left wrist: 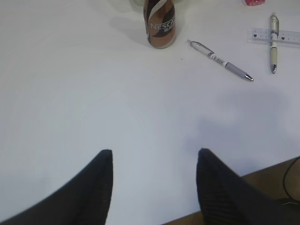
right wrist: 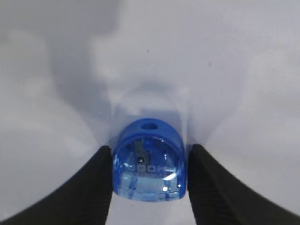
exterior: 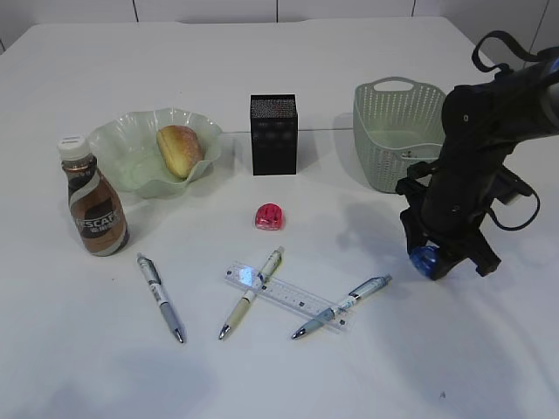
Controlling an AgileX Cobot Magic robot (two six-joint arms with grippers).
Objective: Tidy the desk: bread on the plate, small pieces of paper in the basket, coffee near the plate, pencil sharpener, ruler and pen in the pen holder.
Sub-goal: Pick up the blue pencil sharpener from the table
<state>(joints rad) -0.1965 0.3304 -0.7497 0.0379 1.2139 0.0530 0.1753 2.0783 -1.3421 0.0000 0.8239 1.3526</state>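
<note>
Your right gripper [right wrist: 149,168] sits low over the white desk [exterior: 288,52] at the right side, its two black fingers pressing on the flat sides of a blue translucent pencil sharpener [right wrist: 149,166]; in the right wrist view both fingers touch the sharpener, so it reads as pinched, though whether it is lifted off the desk cannot be told. The black mesh pen holder [exterior: 273,134], where the sharpener belongs, stands up and to the left of that gripper in the exterior view, between the green plate [exterior: 131,140] and the sage-green basket [exterior: 397,135]. The right arm is plainly the nearer one. Your left gripper [left wrist: 154,180] hovers near the desk's front edge with its fingers spread and nothing between them; the coffee [left wrist: 159,23] stands well ahead of it. The bread [exterior: 179,150] already rests in the plate. Three pens and the clear ruler [exterior: 288,295] lie at the front centre, the ruler's long axis running left to right, tilted slightly, with two pens crossing it. A small red object [exterior: 269,216] lies in front of the pen holder.
</note>
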